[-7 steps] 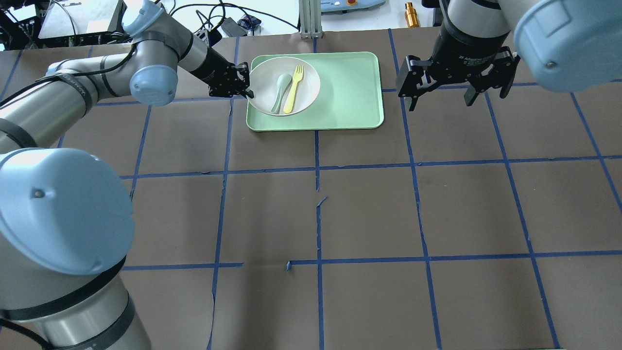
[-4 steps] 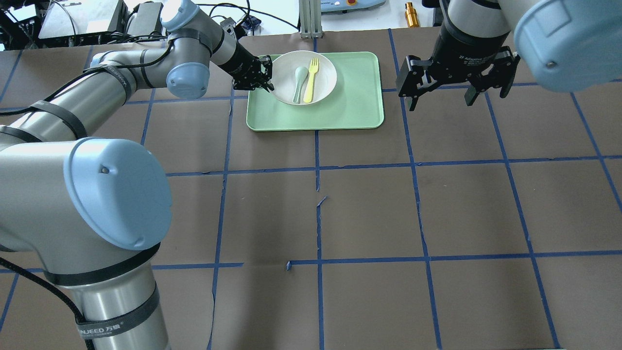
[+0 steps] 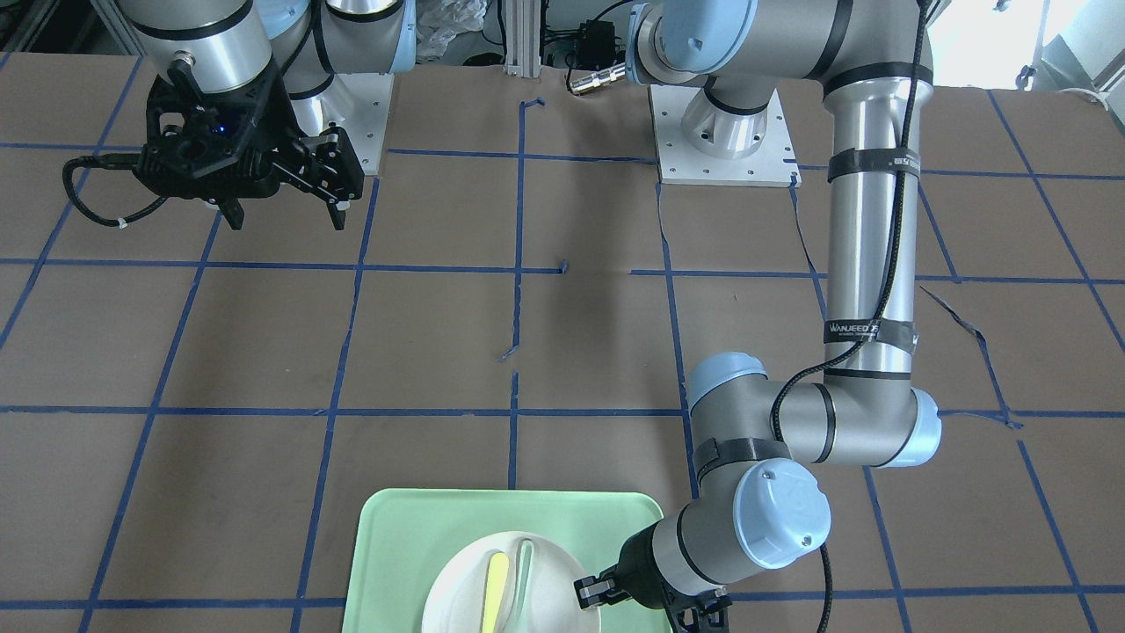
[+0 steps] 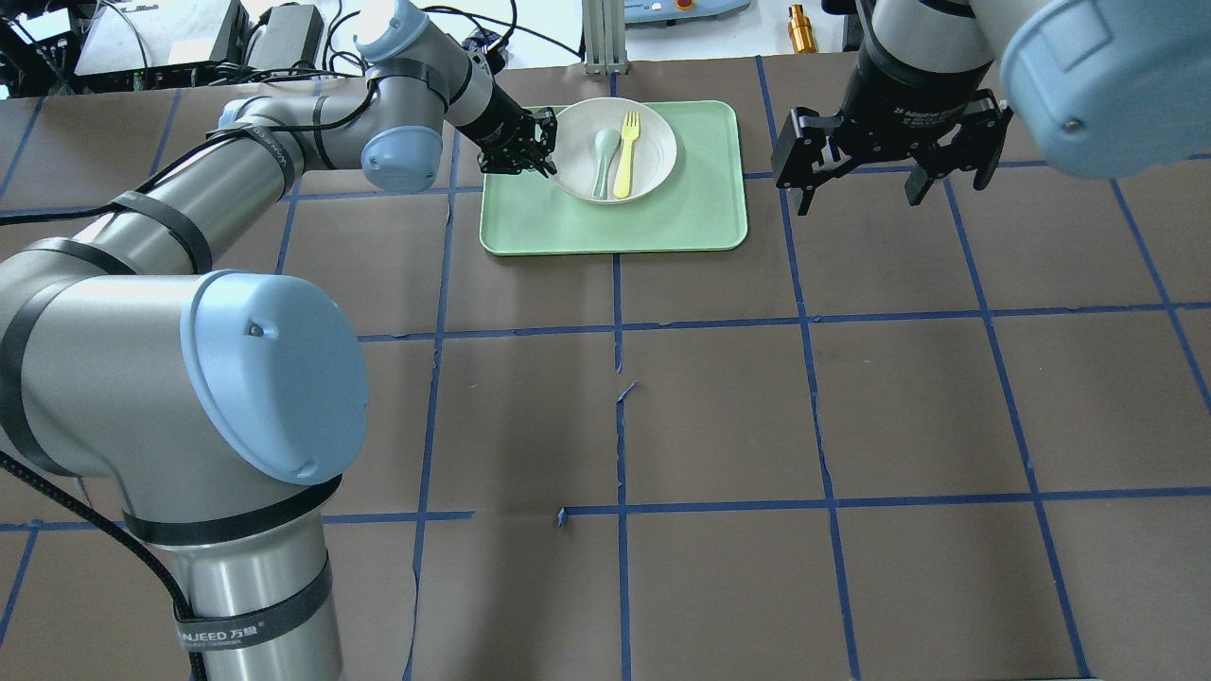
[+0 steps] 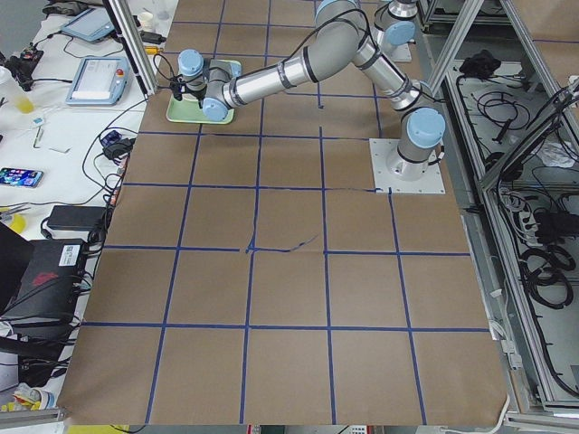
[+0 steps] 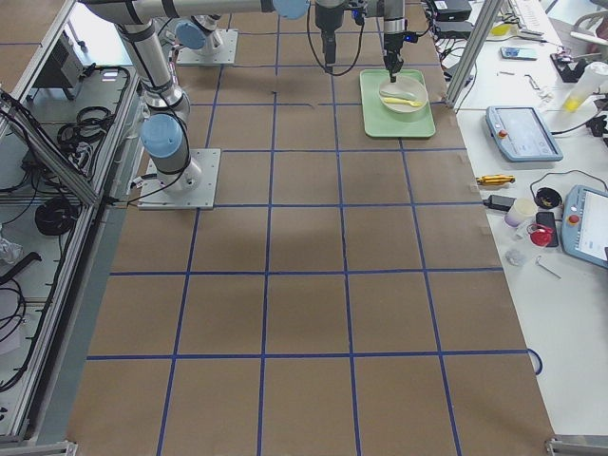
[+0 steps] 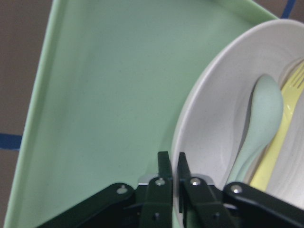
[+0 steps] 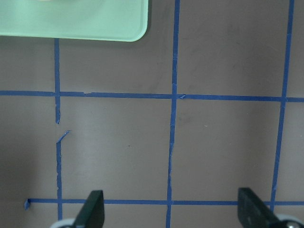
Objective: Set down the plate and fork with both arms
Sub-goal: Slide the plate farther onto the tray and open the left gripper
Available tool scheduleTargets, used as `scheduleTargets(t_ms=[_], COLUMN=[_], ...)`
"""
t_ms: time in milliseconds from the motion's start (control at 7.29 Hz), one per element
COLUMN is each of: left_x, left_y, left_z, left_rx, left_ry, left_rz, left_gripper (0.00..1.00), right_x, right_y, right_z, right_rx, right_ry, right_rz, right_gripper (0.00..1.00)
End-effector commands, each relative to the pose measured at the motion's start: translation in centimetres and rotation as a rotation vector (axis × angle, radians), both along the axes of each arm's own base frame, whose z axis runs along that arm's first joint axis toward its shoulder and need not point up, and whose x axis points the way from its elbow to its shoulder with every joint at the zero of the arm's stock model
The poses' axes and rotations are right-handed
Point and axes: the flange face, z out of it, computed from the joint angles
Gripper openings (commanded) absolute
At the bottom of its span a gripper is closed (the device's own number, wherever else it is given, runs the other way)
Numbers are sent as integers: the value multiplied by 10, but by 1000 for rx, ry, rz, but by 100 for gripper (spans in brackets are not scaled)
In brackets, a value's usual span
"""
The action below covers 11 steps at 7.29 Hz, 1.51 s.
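Left gripper point(image 7: 172, 161) jaws clamped narrow on plate point(image 4: 655, 142) rim; fork point(image 4: 624, 156), spoon point(image 4: 602, 151) lie inside. Right gripper point(image 4: 859, 206) spread wide, empty.

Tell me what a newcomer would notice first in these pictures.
The left gripper pinches the rim of the off-white plate at the far side of the mint-green tray, with the yellow fork and a pale green spoon lying side by side in it. To the tray's right, the right gripper hangs wide open above the brown table.
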Motion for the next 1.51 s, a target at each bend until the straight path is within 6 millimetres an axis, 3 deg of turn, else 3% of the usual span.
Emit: scheduleTargets(t_ms=[0,137,412,549,686,824,1098,1235,1373], left_x=[-3,-2,-1,0,8,36,86,102,110], left_y=[1,1,8,16,29,48,116,147,172], left_z=[-1,-1,2,7,17,35,64,83,115], left_rx=[2,0,-19,-82,-132,-173,-171,-141,-50], left_ry=[1,0,-4,-3,-25,-139,-335,-445,-532], left_rz=[1,6,12,0,-31,-106,-231,-250,-259], left_gripper=[0,9,86,100,100,100,100,100,100], right_x=[0,0,0,0,0,0,0,0,0], right_y=[0,0,0,0,0,0,-1,0,0], right_z=[0,0,0,0,0,0,-1,0,0], right_rx=[-1,-1,-1,-1,-1,-1,1,0,0], right_ry=[0,-2,-2,0,0,-2,-2,-3,-3], right_rz=[0,0,0,0,0,0,0,0,0], right_gripper=[100,100,100,100,100,100,100,100,100])
